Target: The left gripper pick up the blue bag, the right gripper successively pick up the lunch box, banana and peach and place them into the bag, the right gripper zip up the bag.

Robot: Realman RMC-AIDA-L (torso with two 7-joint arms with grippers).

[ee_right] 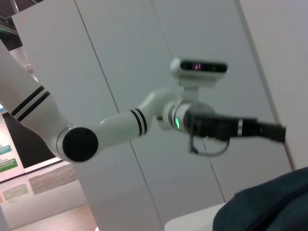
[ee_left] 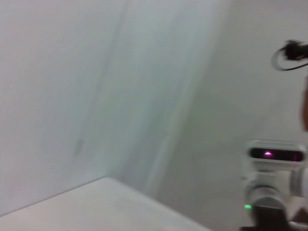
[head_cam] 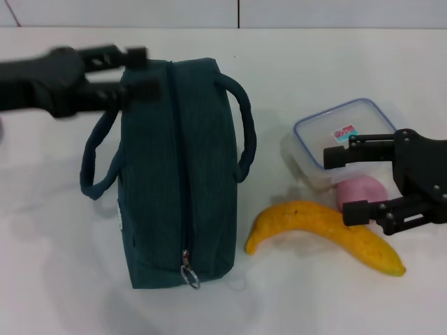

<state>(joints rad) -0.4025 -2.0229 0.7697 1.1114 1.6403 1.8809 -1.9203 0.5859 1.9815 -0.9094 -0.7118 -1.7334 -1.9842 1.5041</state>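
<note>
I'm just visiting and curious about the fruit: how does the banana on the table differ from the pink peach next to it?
The banana is long, curved and yellow; the peach is round and pale pink. The banana looks much larger and lies in full view nearest the camera, while the peach sits behind it, tucked against the lunch box and partly hidden by the right gripper. Both rest on the white table, right of the blue bag, not yet packed.

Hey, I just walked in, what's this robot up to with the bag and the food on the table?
It looks like packing is about to start. The blue bag stands zipped shut on the white table. The left claw hovers open at the bag's far end near a handle, holding nothing. The right claw is open over the lunch box, peach and banana, which all lie outside the bag.
</note>
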